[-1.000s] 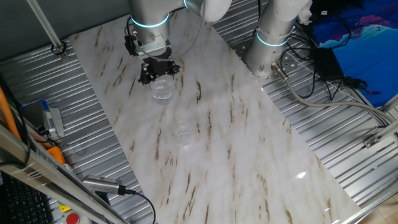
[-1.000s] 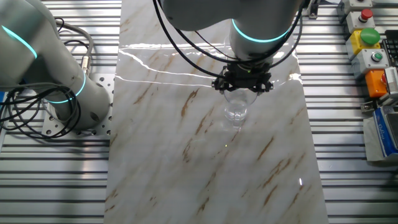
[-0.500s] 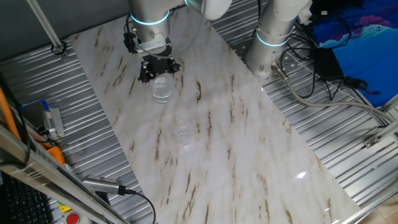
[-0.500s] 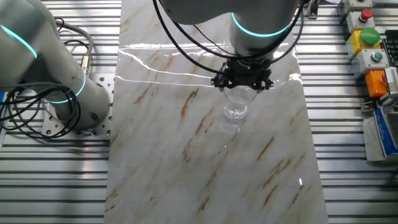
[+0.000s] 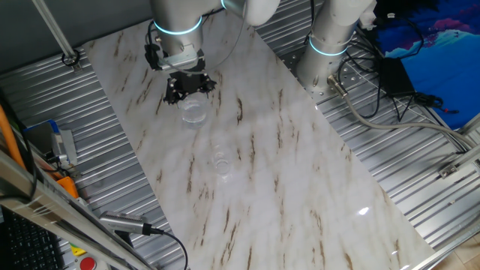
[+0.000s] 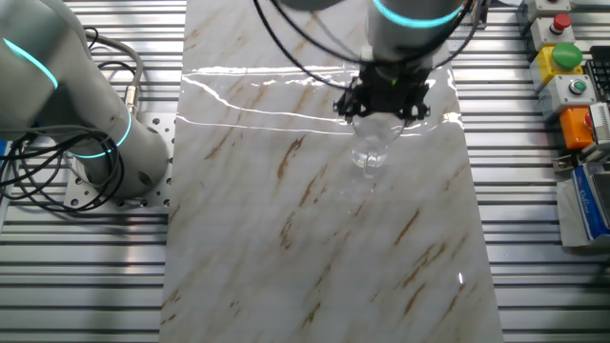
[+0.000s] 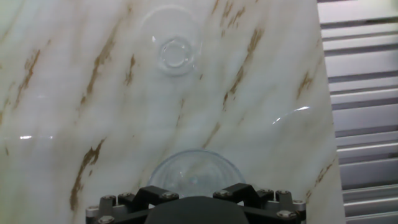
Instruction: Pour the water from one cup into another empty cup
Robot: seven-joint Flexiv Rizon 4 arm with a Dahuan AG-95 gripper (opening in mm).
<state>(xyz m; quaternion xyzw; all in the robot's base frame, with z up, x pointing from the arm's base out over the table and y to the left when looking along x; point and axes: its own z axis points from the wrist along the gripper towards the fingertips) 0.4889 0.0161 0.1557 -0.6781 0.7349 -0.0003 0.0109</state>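
The larger clear cup (image 5: pixel 193 111) hangs under my gripper (image 5: pixel 189 91), which is open wide at its rim near the far end of the marble board. The other fixed view has the same cup (image 6: pixel 372 150) hanging below the black gripper (image 6: pixel 383 103), with faint glints of water low in the glass. In the hand view the cup's round rim (image 7: pixel 196 171) fills the bottom edge, just ahead of the gripper (image 7: pixel 196 200). The smaller empty cup (image 5: pixel 221 161) stands upright on the board nearer the middle, apart from the gripper. From the hand it lies straight ahead (image 7: pixel 176 50).
The marble board (image 5: pixel 300 172) lies on ribbed metal decking. A second robot arm's base (image 5: pixel 330 41) stands beside the board's far edge. A box with coloured buttons (image 6: pixel 567 67) sits off the board's side, and cables (image 5: pixel 390 97) trail over the decking.
The gripper has risen and shifted sideways with the larger cup in its hold. The smaller cup has stayed in place.
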